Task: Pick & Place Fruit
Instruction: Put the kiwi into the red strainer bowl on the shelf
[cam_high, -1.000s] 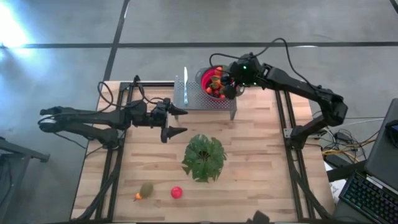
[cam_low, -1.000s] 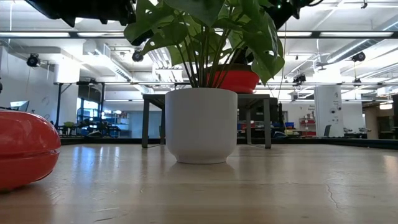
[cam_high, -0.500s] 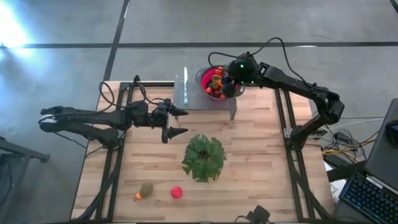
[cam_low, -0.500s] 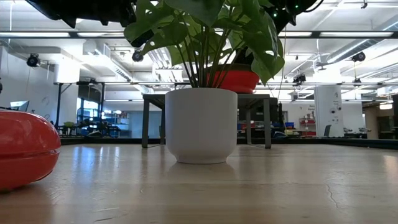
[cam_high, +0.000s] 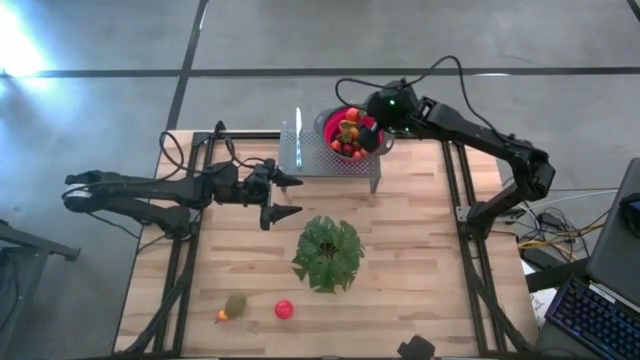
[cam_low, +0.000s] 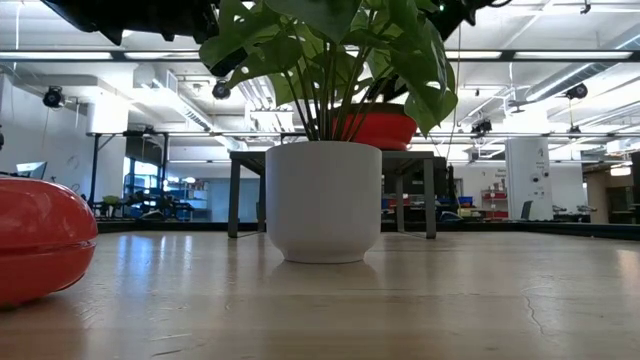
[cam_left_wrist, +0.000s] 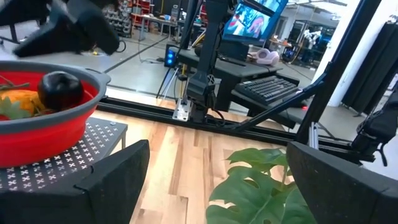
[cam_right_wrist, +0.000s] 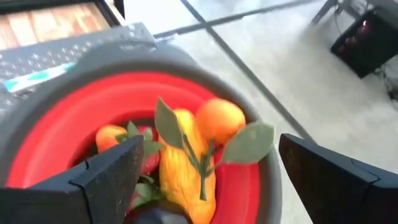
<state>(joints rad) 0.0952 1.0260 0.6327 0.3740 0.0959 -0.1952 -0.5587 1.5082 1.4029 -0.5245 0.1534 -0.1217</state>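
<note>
fruit: most heaped in the red bowl on the far rack, three pieces near left | handling: likely light, hard, smooth, prone to roll; grip across the middle | right gripper over bowl, fingers spread, empty | left gripper left of plant, spread, empty

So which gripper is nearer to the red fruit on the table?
Left. The left gripper hovers mid-table, up from the red fruit. The right gripper is over the red bowl, much farther away.
</note>
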